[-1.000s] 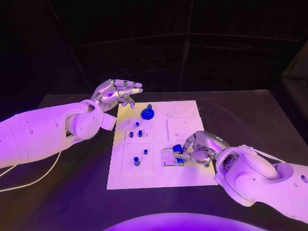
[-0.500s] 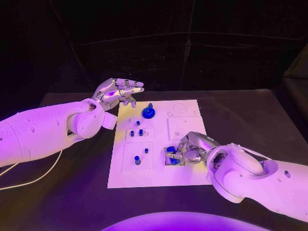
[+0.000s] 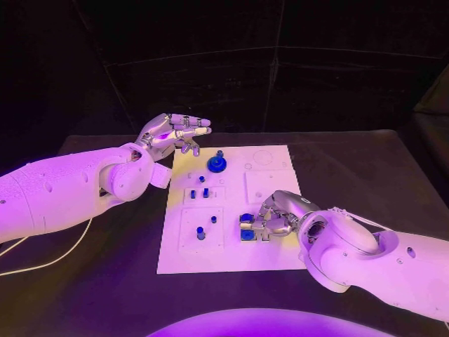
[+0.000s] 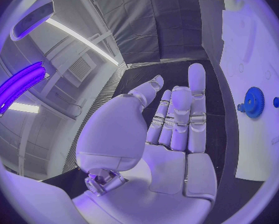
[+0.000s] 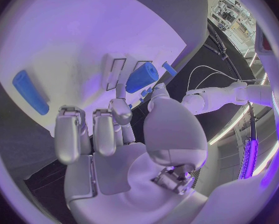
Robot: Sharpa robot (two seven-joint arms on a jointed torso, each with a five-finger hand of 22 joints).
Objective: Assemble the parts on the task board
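The task board [image 3: 270, 188] lies flat in the middle of the black table [image 3: 386, 175], its long side running away from the robot. The right hand [image 3: 277, 214] rests over the near right part of the board, fingers curled down toward a recessed slot. In the right wrist view a blue cylindrical part [image 5: 142, 77] sits at the tips of the thumb and one finger, just beside the rectangular slots; whether it is actually pinched or only touched cannot be told. In the head view the same blue piece [image 3: 248, 226] shows at the fingertips, low against the board. A second blue part, a flat bar [image 5: 30, 91], lies loose on the board apart from the fingers. The left hand [image 3: 172, 133] hovers off the far left corner of the board, above the table, fingers extended and slightly spread, holding nothing; the left wrist view confirms an empty palm [image 4: 171, 149]. A blue gear [image 3: 217, 164] stands on the far part of the board, near the left hand but not touched by it. Several small blue pegs [image 3: 199, 234] stand in the left-hand column of recesses.
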